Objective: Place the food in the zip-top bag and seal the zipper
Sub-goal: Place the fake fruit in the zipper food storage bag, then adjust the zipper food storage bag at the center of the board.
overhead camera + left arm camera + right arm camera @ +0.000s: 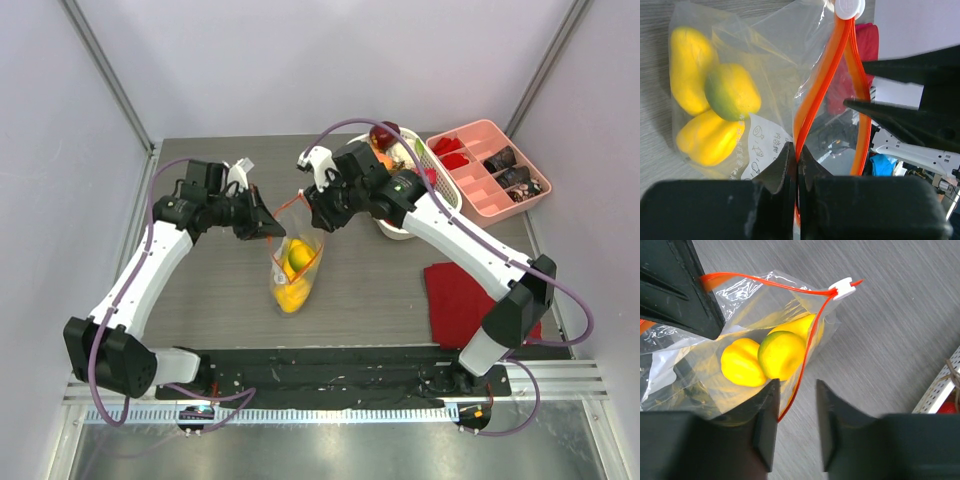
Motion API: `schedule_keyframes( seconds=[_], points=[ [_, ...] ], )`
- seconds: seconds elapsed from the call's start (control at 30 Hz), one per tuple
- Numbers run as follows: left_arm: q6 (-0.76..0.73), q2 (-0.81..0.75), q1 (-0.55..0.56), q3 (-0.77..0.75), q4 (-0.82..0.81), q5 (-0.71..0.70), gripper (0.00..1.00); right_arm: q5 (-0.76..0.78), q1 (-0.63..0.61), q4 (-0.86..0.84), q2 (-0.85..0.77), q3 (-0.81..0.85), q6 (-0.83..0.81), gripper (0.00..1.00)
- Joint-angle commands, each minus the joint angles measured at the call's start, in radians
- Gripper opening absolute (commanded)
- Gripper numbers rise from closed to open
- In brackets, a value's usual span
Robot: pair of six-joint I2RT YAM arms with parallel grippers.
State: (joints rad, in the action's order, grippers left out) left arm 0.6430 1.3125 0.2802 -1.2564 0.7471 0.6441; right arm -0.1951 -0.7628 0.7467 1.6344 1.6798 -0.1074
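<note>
**Arm bases (185, 368) at near edge; bag pinched at its mouth, mid-table**

Top view. Both bases sit at 6 o'clock. The zip-top bag (293, 272) lies at table centre, mouth toward 12, bottom toward 6. The left gripper (268, 226) meets the mouth from 9 o'clock and the right gripper (312, 214) from 3. The food (293, 260) inside is yellow pieces plus one green-yellow piece. A white basket (445, 180) stands at 2 o'clock of the bag with more pieces in it. A pink tray (478, 127) is just beyond it, and a red cloth (455, 290) lies at 4 o'clock.

Left wrist view. The left jaws are clamped tight on the zipper (826, 70) at 6 o'clock of the frame. The orange strip loops up to a white slider (849, 7) at 12. Three pieces lie in the bag at 9 o'clock. The right fingers reach in from 3 o'clock.

Right wrist view. The right jaws stand apart. The orange strip runs down into the gap, close to one finger, and is not clamped. The pieces sit just past the fingertips, at 11 o'clock.
</note>
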Motion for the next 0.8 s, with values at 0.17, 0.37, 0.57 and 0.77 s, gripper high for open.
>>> schedule_keyframes(
  seconds=[0.17, 0.37, 0.57, 0.77],
  points=[
    [-0.043, -0.035, 0.001, -0.086, 0.075, -0.073, 0.42, -0.037, -0.003, 0.0, -0.016, 0.032, 0.011, 0.01],
    [-0.063, -0.044, 0.001, -0.109, 0.097, -0.1, 0.44, -0.052, -0.003, -0.001, -0.021, 0.038, 0.017, 0.01],
    [-0.078, -0.048, 0.001, -0.113, 0.104, -0.101, 0.38, -0.061, -0.003, -0.004, -0.019, 0.057, 0.021, 0.01],
    [-0.08, -0.033, 0.001, -0.09, 0.081, -0.066, 0.28, -0.081, -0.001, -0.013, -0.008, 0.087, 0.029, 0.01]
  ],
)
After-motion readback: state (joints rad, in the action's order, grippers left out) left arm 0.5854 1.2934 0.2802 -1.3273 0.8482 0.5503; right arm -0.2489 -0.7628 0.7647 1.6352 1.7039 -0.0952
